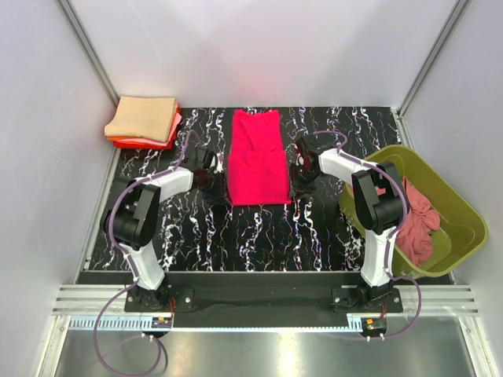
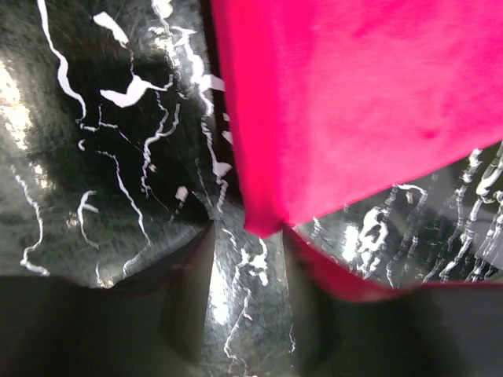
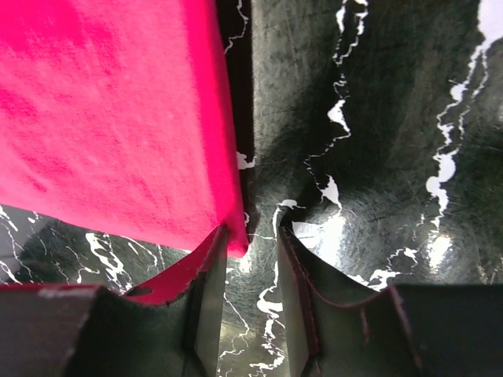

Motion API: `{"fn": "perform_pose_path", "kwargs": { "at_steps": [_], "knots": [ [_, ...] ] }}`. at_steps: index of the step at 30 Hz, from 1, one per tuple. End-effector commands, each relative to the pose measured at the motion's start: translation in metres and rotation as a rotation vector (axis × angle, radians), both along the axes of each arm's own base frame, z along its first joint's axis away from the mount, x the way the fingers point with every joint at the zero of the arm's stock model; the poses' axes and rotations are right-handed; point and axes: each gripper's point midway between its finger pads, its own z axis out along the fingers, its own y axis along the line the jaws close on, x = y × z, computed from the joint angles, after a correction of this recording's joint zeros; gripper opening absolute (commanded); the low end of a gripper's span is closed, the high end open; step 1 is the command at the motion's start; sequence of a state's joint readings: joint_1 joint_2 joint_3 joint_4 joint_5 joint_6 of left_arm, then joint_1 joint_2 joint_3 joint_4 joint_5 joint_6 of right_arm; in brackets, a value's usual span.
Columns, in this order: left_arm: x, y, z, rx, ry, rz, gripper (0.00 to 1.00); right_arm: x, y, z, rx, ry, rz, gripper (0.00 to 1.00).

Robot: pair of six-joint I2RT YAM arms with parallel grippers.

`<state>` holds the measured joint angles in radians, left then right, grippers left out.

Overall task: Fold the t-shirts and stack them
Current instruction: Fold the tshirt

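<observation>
A bright crimson-pink t-shirt [image 1: 255,157] lies folded into a long strip in the middle of the black marbled table. My left gripper [image 1: 213,185] is low at its near left corner, open. In the left wrist view the shirt's corner [image 2: 267,220] points into the gap of the left gripper [image 2: 247,236], with bare table between the fingers. My right gripper [image 1: 301,180] is low at the near right corner, open. In the right wrist view the shirt's corner [image 3: 234,239] touches the tip of the left finger [image 3: 206,306] of the right gripper [image 3: 251,233].
A stack of folded shirts [image 1: 143,119], tan on top over pink and orange-red, sits at the far left corner. An olive-green tub [image 1: 460,208] at the right holds a crumpled dusty rose shirt [image 1: 416,220]. White walls enclose the table.
</observation>
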<state>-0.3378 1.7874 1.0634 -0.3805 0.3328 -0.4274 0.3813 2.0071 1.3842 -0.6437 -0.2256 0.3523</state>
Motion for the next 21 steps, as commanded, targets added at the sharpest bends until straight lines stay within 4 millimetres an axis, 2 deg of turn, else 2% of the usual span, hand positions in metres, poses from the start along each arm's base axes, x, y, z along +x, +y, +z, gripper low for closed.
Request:
{"fn": "perform_pose_path", "kwargs": {
  "at_steps": [1, 2, 4, 6, 7, 8, 9, 10, 14, 15, 16, 17, 19, 20, 21],
  "knots": [
    [0.016, -0.008, 0.004, -0.025, -0.049, -0.008, 0.27, 0.002, 0.010, 0.013, 0.050, -0.046, 0.030, 0.37],
    [0.016, -0.008, 0.006, -0.029, -0.046, -0.006, 0.17, 0.001, 0.011, 0.013, 0.052, -0.048, 0.034, 0.35],
    [0.014, -0.006, 0.008, -0.026, -0.041, 0.011, 0.00, -0.003, 0.009, 0.014, 0.052, -0.050, 0.034, 0.13],
    [0.005, -0.001, 0.014, -0.014, -0.054, 0.030, 0.00, -0.011, 0.005, 0.015, 0.039, -0.056, 0.032, 0.00],
    [-0.005, 0.004, 0.010, -0.005, -0.038, 0.045, 0.00, -0.011, 0.004, 0.025, 0.048, -0.088, 0.028, 0.00],
    [-0.007, 0.007, 0.020, -0.001, -0.071, 0.061, 0.00, -0.014, 0.003, 0.027, 0.047, -0.093, 0.025, 0.00],
    [-0.013, 0.008, 0.022, 0.002, -0.076, 0.064, 0.00, -0.024, 0.000, 0.023, 0.041, -0.083, 0.023, 0.00],
    [-0.018, 0.009, 0.023, 0.001, -0.078, 0.069, 0.00, -0.029, 0.002, 0.029, 0.051, -0.097, 0.023, 0.00],
    [-0.049, 0.014, 0.023, -0.011, -0.070, 0.060, 0.00, -0.061, 0.006, 0.018, 0.046, -0.071, 0.050, 0.00],
    [-0.056, 0.013, 0.021, -0.012, -0.063, 0.054, 0.01, -0.068, 0.007, 0.015, 0.035, -0.066, 0.054, 0.00],
    [-0.069, 0.016, 0.013, -0.006, -0.034, 0.060, 0.07, -0.072, 0.008, 0.018, 0.038, -0.076, 0.048, 0.00],
    [-0.074, 0.017, 0.015, -0.004, -0.046, 0.063, 0.15, -0.085, 0.009, 0.013, 0.027, -0.058, 0.062, 0.00],
    [-0.092, 0.023, 0.005, 0.018, -0.020, 0.070, 0.23, -0.091, 0.009, 0.019, 0.025, -0.073, 0.045, 0.01],
    [-0.091, 0.027, 0.008, 0.032, -0.046, 0.087, 0.27, -0.095, 0.008, 0.019, 0.027, -0.070, 0.040, 0.05],
    [-0.094, 0.030, 0.008, 0.040, -0.048, 0.095, 0.39, -0.095, 0.010, 0.026, 0.042, -0.082, 0.034, 0.09]
  ]
}}
